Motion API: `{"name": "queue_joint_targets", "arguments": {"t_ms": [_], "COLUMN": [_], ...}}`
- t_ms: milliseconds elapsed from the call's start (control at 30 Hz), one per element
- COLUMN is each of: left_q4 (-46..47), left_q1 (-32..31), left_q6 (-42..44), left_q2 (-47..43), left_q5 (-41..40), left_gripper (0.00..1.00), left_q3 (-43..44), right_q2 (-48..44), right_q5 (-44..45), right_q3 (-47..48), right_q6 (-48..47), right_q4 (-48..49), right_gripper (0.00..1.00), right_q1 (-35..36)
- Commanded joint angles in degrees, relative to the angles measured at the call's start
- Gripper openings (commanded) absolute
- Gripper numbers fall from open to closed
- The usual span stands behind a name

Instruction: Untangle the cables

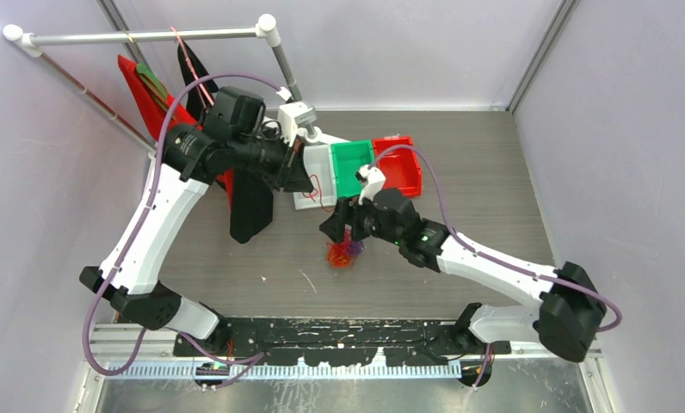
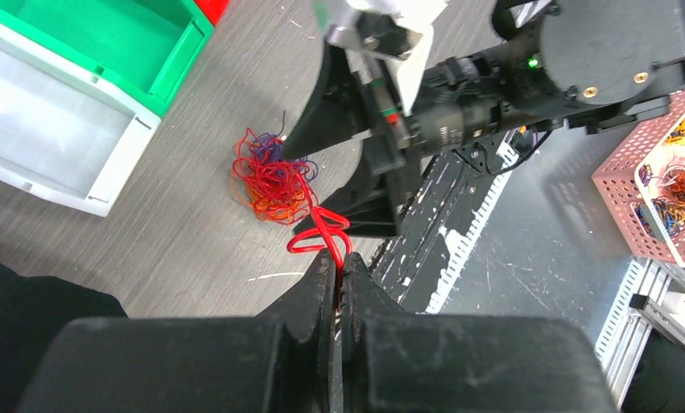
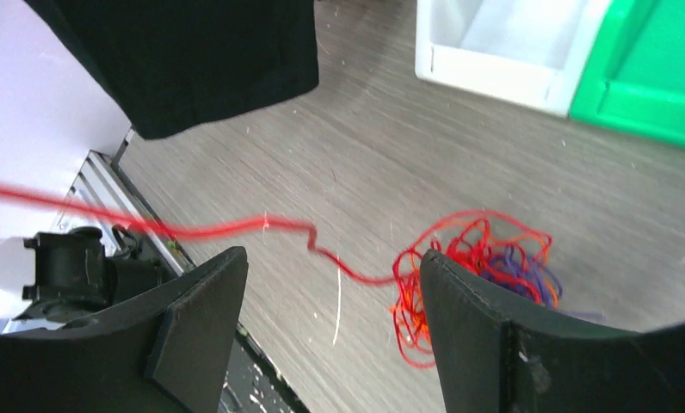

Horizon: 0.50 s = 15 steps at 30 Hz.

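The left gripper (image 2: 339,260) pinches one thin red cable (image 3: 227,227) running from the tangled red, orange and purple wire clump (image 3: 485,258) on the grey wood-grain table (image 1: 511,172), so I'd have the right gripper (image 3: 330,262), gaping wide just over it, pin the clump while the left pulls slowly

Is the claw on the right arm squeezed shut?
No, the right gripper stands wide open, and a red wire shows through the gap.

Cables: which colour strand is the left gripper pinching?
The red cable, looped at the shut left gripper; the rest lie tangled in the mixed clump.
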Motion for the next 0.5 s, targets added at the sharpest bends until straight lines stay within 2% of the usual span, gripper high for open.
{"name": "queue_joint_targets", "arguments": {"t_ms": [0,233,467], "left_q4": [-2.1,-4.3,-1.8], "left_q1": [0.0,0.0,0.0], "left_q6": [0.1,0.6,-1.3], "left_q2": [1.0,2.3,3.0], "left_q5": [2.4,4.4,4.8], "left_gripper": [0.00,0.00,0.00], "left_q3": [5.5,11.5,20.0], "right_q2": [6.5,13.3,15.6], "right_q5": [0.9,3.3,2.9], "right_q3": [7.3,7.9,2.9], "right_q6": [-3.6,0.7,8.2], "right_q4": [5.6,8.5,14.6], "right_gripper": [0.76,0.64,0.55], "right_q1": [0.2,0.2,0.2]}}
